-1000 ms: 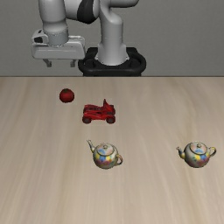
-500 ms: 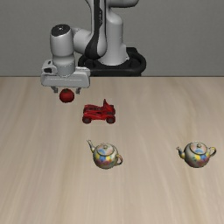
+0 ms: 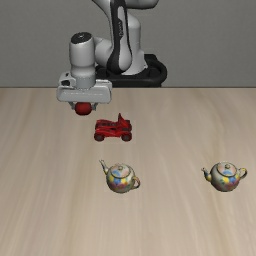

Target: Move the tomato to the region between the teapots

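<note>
The red tomato (image 3: 84, 107) sits between the fingers of my gripper (image 3: 84, 103), which is shut on it. It is held just above the wooden table (image 3: 180, 120), toward the exterior view's left. Two patterned teapots stand nearer the front: one (image 3: 121, 176) left of centre and one (image 3: 225, 176) at the exterior view's right. A stretch of bare wood separates them. The gripper's body hides the top of the tomato.
A red toy car (image 3: 114, 127) stands on the table just below and to the right of the gripper, between it and the left teapot. The robot's black base (image 3: 130, 72) sits at the table's far edge.
The gripper came down over the tomato and closed on it. Since half a second ago, gripper and tomato have shifted together slightly toward the exterior view's right.
</note>
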Motion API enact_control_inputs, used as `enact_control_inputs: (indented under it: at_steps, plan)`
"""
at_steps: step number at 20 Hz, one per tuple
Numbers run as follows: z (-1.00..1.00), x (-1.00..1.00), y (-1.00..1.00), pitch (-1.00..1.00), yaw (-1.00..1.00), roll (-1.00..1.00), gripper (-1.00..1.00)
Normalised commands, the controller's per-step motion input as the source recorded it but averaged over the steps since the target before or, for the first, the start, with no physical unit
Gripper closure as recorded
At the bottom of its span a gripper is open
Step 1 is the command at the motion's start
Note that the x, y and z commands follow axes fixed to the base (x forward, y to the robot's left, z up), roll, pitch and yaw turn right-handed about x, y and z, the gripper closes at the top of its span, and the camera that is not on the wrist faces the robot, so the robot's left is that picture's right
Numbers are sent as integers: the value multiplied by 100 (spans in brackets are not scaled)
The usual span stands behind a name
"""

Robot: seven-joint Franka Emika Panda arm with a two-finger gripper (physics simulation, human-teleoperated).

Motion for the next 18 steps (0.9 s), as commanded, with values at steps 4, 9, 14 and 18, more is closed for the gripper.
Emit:
enact_control_inputs:
  at_steps: [4, 9, 14, 18]
  plan:
    - [0, 0, 100, 0, 0, 0, 100]
    - [0, 0, 100, 0, 0, 0, 100]
    - [0, 0, 100, 0, 0, 0, 100]
    - [0, 0, 100, 0, 0, 0, 100]
